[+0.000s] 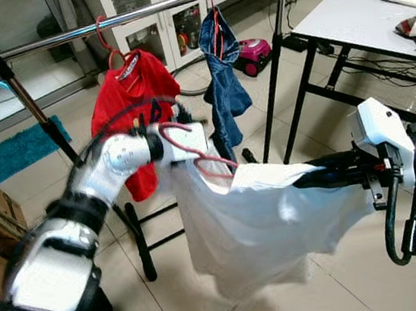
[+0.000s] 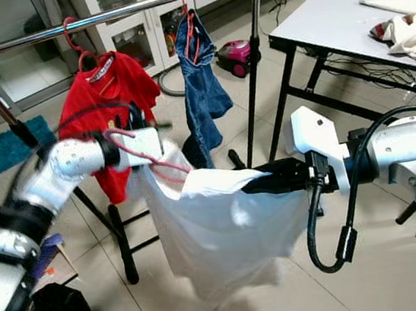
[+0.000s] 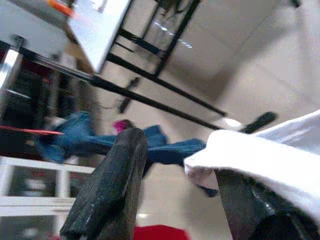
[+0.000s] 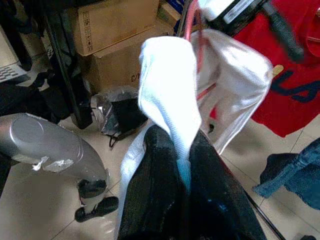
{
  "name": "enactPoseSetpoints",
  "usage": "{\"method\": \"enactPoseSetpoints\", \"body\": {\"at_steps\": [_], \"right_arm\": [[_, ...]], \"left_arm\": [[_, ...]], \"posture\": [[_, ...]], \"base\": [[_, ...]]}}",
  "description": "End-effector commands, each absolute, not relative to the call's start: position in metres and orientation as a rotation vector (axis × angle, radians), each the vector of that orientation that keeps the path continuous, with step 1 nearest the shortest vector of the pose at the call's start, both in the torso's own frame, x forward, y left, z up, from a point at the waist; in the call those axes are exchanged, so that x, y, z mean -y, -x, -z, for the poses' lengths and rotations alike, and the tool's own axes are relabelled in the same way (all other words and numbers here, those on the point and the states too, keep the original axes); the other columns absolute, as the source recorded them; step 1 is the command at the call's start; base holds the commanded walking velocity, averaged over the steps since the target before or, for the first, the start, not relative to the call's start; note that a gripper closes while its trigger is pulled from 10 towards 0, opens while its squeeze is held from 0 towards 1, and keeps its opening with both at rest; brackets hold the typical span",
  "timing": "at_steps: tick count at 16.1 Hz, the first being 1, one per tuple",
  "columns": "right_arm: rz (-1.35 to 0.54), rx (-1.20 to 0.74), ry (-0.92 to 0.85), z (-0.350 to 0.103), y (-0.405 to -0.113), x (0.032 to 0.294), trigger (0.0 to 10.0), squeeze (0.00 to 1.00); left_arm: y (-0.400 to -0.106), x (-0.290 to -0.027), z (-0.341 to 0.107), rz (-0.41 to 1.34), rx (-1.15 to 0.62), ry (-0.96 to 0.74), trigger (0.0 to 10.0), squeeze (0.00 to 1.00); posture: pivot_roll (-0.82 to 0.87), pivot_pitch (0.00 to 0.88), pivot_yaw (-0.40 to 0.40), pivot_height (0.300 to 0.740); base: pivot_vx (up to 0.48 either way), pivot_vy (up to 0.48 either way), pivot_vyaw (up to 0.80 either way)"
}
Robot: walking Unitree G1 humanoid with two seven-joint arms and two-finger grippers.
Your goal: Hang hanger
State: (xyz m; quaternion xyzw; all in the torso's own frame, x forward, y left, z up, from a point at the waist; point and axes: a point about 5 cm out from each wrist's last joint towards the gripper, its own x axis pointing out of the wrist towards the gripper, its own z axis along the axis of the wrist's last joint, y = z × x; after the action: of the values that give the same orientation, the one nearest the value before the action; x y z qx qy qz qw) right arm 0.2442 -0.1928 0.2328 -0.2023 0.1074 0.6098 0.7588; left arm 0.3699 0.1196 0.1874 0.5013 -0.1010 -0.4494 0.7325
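A white shirt (image 1: 256,226) on a pink wire hanger (image 1: 212,159) is stretched between my two grippers, below and in front of the steel clothes rail (image 1: 136,15). My left gripper (image 1: 198,150) is at the hanger end. In the left wrist view its fingers (image 3: 115,185) stand apart, with the shirt's edge (image 3: 260,160) draped over one of them. The hanger's hook curls over that wrist. My right gripper (image 1: 303,181) is shut on the shirt's other shoulder, and cloth (image 4: 170,100) sticks up from between its fingers.
A red shirt (image 1: 131,96) and blue jeans (image 1: 222,85) hang on the rail, with bare rail between them. The rack's black legs (image 1: 139,241) stand close ahead. A white table (image 1: 357,5) with clothes is at the right. A pink vacuum (image 1: 254,53) lies behind.
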Motion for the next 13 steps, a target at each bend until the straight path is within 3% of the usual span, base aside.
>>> {"method": "enactPoseSetpoints", "body": {"at_steps": [1, 3, 5, 7, 9, 13], "right_arm": [[-1.356, -0.172, 0.431, -0.241, -0.240, 0.187, 0.0, 0.00], [-1.339, -0.171, 0.426, -0.241, -0.240, 0.189, 0.0, 0.00], [-1.338, -0.172, 0.424, -0.241, -0.240, 0.189, 0.0, 0.00], [-1.338, -0.169, 0.416, -0.241, -0.241, 0.188, 0.0, 0.00], [-1.337, -0.168, 0.413, -0.241, -0.241, 0.188, 0.0, 0.00], [-1.336, -0.166, 0.411, -0.243, -0.243, 0.188, 0.0, 0.00]], "left_arm": [[-0.370, -0.114, -0.194, 0.999, 0.269, -1.137, 10.0, 1.00], [-0.379, -0.141, -0.186, 0.910, 0.127, -0.998, 10.0, 1.00], [-0.381, -0.147, -0.184, 0.895, 0.075, -0.834, 10.0, 1.00], [-0.383, -0.152, -0.176, 0.901, -0.034, -0.427, 10.0, 1.00], [-0.382, -0.156, -0.169, 0.898, -0.087, -0.213, 10.0, 1.00], [-0.380, -0.152, -0.166, 0.944, -0.082, 0.032, 10.0, 1.00]], "posture": [[-0.19, 0.028, 0.091, 0.740], [-0.19, 0.026, 0.096, 0.740], [-0.19, 0.026, 0.095, 0.740], [-0.19, 0.025, 0.091, 0.740], [-0.19, 0.025, 0.090, 0.740], [-0.19, 0.024, 0.083, 0.740]], "base": [[0.000, 0.000, 0.00], [0.000, 0.000, 0.00], [0.000, 0.000, 0.00], [0.000, 0.000, 0.00], [0.000, 0.000, 0.00], [0.000, 0.000, 0.00]]}}
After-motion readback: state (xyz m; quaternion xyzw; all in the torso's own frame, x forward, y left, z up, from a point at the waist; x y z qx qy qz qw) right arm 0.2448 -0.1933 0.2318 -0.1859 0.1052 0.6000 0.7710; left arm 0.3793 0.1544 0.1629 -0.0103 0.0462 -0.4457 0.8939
